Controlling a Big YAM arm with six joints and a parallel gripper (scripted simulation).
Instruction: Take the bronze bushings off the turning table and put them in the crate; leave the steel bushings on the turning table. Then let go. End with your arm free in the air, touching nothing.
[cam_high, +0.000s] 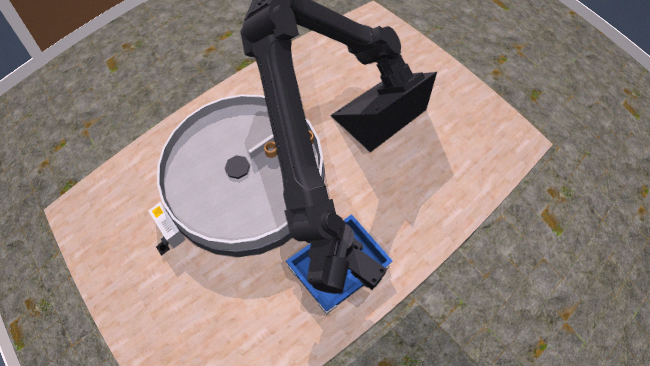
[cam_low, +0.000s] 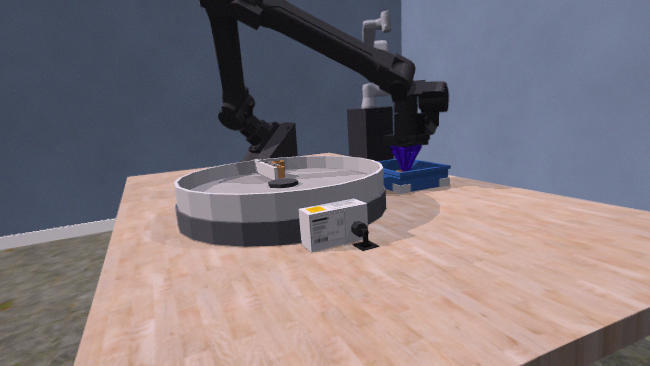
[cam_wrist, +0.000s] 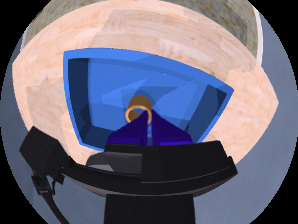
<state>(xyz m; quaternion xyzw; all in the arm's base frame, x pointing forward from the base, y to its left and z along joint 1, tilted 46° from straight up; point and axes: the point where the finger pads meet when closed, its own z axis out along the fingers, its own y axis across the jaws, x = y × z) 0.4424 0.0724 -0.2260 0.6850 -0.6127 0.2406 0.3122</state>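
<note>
My gripper (cam_low: 406, 169) (cam_wrist: 149, 113) is shut on the wall of a bronze bushing (cam_wrist: 143, 101) and holds it inside the blue crate (cam_high: 370, 238) (cam_low: 425, 180) (cam_wrist: 110, 53). Whether the bushing touches the crate floor is hard to tell. In the top view the wrist hides the fingers and part of the crate. On the grey turning table (cam_high: 210, 195) (cam_low: 240, 207) one bronze bushing (cam_high: 270, 154) (cam_low: 281, 171) stands beside the white divider. Another bronze bushing (cam_high: 311, 136) shows partly past the arm near the table's wall. I can make out no steel bushing; the arm covers part of the turning table.
The turning table has a raised rim, a white divider (cam_high: 261, 144) (cam_low: 266, 169) and a dark hub (cam_high: 237, 167) (cam_low: 283, 183). A white box (cam_high: 164, 223) (cam_low: 325, 230) and a small black device (cam_high: 162, 247) (cam_low: 365, 237) stand outside it. The crate stands close beside the turning table.
</note>
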